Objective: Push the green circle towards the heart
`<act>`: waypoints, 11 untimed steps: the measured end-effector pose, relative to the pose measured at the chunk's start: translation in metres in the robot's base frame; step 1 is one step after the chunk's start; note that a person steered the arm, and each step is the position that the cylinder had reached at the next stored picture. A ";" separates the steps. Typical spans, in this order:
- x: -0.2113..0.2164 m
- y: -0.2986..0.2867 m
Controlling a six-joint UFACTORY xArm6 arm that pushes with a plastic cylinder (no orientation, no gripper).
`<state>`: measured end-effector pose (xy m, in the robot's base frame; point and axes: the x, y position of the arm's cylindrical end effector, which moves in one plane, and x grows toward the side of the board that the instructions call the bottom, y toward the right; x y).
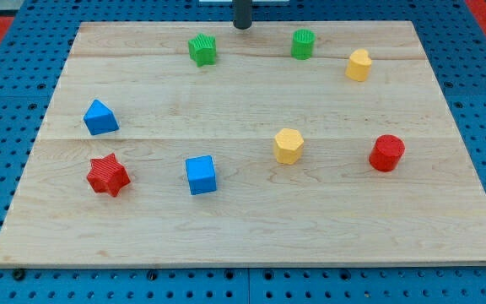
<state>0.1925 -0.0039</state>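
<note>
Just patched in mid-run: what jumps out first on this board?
Eight bright plastic blocks scattered over a pale wooden board. My tip sits at the view's top edge, between the green star block and the green circle block. The yellow heart block lies just right of the circle.

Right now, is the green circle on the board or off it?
On. The green circle sits flat on the wooden board near its top edge, left of the yellow heart; my tip is apart, to its left.
</note>
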 end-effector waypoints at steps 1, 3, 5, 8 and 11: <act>0.000 -0.003; 0.052 -0.004; 0.052 0.038; 0.052 0.088; 0.052 0.117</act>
